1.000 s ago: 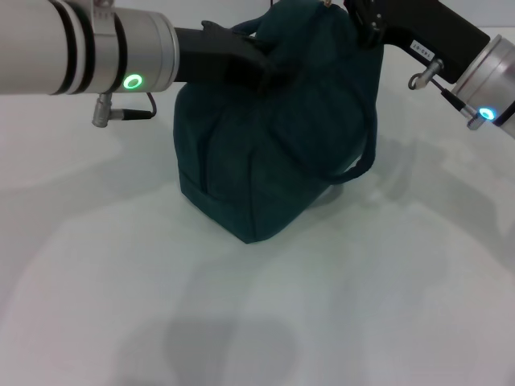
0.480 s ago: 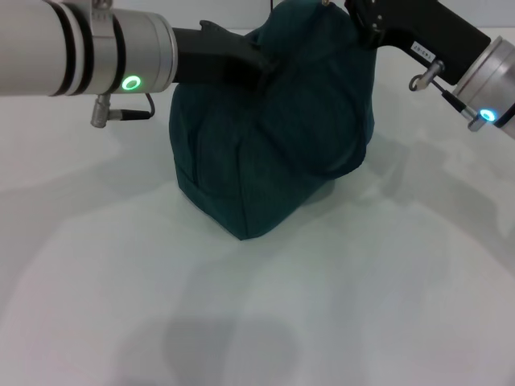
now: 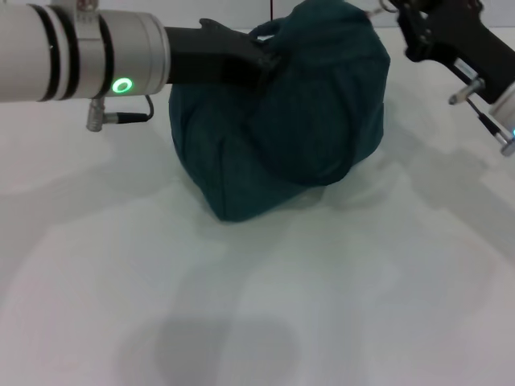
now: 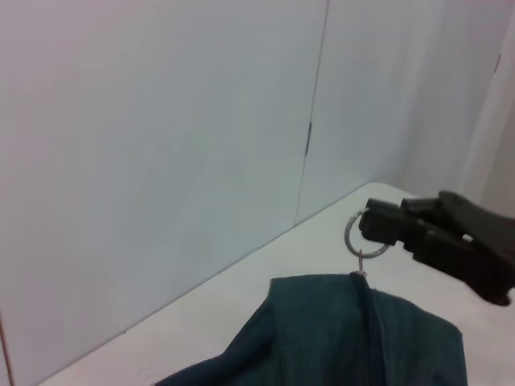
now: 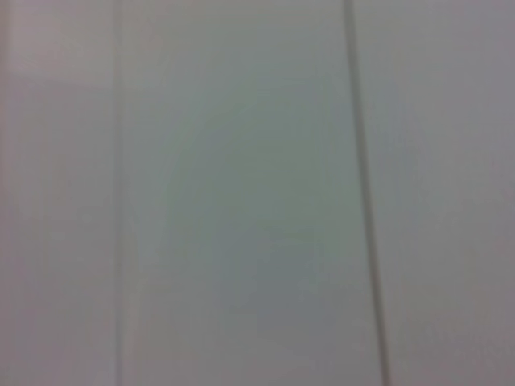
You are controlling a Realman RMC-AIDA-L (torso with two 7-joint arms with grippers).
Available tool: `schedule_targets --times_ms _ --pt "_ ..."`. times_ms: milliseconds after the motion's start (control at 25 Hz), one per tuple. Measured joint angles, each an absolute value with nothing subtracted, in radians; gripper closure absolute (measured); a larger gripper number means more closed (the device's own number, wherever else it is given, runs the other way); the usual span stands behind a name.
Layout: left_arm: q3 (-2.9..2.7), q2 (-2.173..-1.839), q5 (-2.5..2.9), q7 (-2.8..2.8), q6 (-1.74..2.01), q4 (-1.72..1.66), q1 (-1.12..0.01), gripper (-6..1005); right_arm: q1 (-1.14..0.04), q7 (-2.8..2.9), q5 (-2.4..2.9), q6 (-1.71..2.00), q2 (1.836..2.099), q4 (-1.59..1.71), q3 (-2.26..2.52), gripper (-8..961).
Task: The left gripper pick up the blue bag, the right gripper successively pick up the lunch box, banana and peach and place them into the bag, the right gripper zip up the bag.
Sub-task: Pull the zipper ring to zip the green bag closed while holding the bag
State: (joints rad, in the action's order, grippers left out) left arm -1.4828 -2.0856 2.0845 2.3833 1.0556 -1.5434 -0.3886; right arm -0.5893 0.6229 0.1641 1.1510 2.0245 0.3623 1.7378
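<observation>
Right end effector (image 4: 372, 227) pinching zip ring (image 4: 360, 240) atop blue bag (image 4: 338, 338), wall behind.

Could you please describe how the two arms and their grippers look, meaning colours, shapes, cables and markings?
The left arm is a silver cylinder with black bands, a glowing green ring light and a thin black cable on a metal plug. Its left gripper is black and tapered. The right gripper is black and angular, with a white label and a small metal fitting on its body; the silver wrist behind it shows a blue light.
</observation>
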Motion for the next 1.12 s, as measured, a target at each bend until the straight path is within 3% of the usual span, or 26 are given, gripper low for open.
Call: schedule_targets --times_ms 1120 --pt "-1.480 -2.089 1.944 2.260 1.053 -1.535 -0.348 956 -0.560 0.659 0.118 1.088 2.025 0.287 1.735 787"
